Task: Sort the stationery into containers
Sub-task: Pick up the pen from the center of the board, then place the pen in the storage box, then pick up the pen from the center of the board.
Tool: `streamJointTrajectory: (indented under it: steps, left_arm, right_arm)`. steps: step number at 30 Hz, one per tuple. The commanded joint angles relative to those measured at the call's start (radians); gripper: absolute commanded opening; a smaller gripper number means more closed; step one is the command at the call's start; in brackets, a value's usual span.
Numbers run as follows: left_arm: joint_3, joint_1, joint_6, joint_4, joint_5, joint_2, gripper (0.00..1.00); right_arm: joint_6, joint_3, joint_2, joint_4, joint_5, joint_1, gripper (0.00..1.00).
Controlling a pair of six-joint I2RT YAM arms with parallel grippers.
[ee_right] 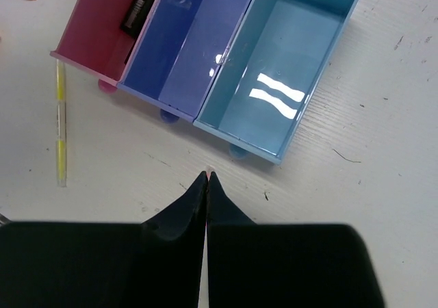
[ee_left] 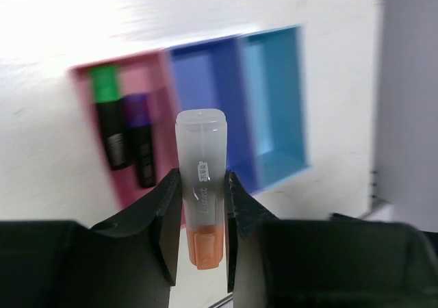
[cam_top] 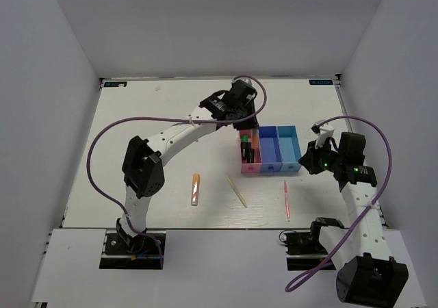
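Observation:
My left gripper [cam_top: 245,122] [ee_left: 203,178] is shut on a short marker [ee_left: 201,157] with a frosted white body and an orange end, held above the pink bin [cam_top: 254,168] [ee_left: 85,75]. That bin holds a green-capped marker [ee_left: 106,92] and a purple-capped marker [ee_left: 139,113]. The dark blue bin [cam_top: 269,150] [ee_left: 198,82] and light blue bin [cam_top: 290,147] [ee_left: 280,96] look empty. My right gripper [cam_top: 308,163] [ee_right: 207,178] is shut above the table, by the front right corner of the light blue bin [ee_right: 287,68]. A pale pink tip shows just past its fingertips.
An orange-pink highlighter [cam_top: 196,188], a thin yellow pen [cam_top: 237,191] [ee_right: 61,123] and a pink-red pen [cam_top: 287,200] lie on the table in front of the bins. White walls enclose the table on three sides.

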Motion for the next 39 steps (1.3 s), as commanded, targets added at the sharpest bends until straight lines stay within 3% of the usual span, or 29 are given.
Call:
streamJointTrajectory:
  steps: [1,6,10,11,19,24,26,27,28,29,30,32,33,35,36,37,39]
  left_arm:
    - [0.051,-0.007,0.013,0.144,0.13,0.063,0.0]
    - [0.117,-0.021,-0.01,0.236,0.212,0.135,0.06]
    - [0.132,-0.024,-0.017,0.252,0.215,0.184,0.15]
    - [0.135,-0.024,-0.016,0.25,0.214,0.19,0.21]
    - [0.128,-0.027,-0.002,0.226,0.201,0.21,0.51]
    - [0.108,-0.027,0.027,0.215,0.194,0.169,0.51]
    - [0.086,-0.027,0.038,0.209,0.186,0.129,0.43]
    - [0.069,-0.024,0.058,0.207,0.186,0.089,0.16]
    - [-0.022,-0.027,0.062,0.21,0.166,0.065,0.04]
    - [-0.056,-0.033,0.072,0.2,0.145,-0.03,0.0]
    - [-0.093,-0.033,0.099,0.187,0.097,-0.065,0.0]
    - [-0.268,-0.045,0.125,0.125,0.012,-0.138,0.0]
    - [-0.349,-0.047,0.136,0.1,-0.077,-0.249,0.06]
    - [-0.436,-0.05,0.148,-0.036,-0.22,-0.334,0.22]
    - [-0.463,-0.045,0.148,-0.078,-0.246,-0.354,0.31]
    - [-0.512,-0.038,0.157,-0.145,-0.263,-0.395,0.44]
    - [-0.64,-0.022,0.151,-0.213,-0.28,-0.417,0.53]
  right_arm:
    - [0.003,0.002,-0.013,0.023,0.001,-0.008,0.0]
    - [0.006,0.005,-0.014,0.019,-0.002,-0.008,0.05]
    - [0.004,0.005,-0.017,0.019,-0.004,-0.006,0.17]
    - [0.004,0.007,-0.016,0.017,-0.002,-0.008,0.28]
    - [-0.001,0.008,-0.019,0.011,-0.014,-0.008,0.47]
    - [-0.001,0.007,-0.019,0.011,-0.016,-0.009,0.51]
    - [0.001,0.008,-0.022,0.01,-0.016,-0.009,0.51]
    - [0.001,0.008,-0.02,0.01,-0.016,-0.009,0.45]
    - [-0.001,0.01,-0.022,0.007,-0.016,-0.011,0.38]
    - [-0.001,0.008,-0.025,0.008,-0.015,-0.011,0.25]
    - [0.001,0.005,-0.025,0.011,-0.013,-0.012,0.0]
    - [0.004,0.002,-0.036,0.016,-0.01,-0.014,0.0]
    - [0.003,-0.001,-0.036,0.016,-0.01,-0.014,0.0]
    - [0.002,0.002,-0.029,0.019,-0.011,-0.012,0.44]
    - [0.004,0.005,-0.028,0.013,-0.013,-0.012,0.57]
    - [0.003,0.007,-0.022,0.008,-0.013,-0.014,0.63]
    - [-0.004,0.008,-0.016,0.008,-0.021,-0.012,0.63]
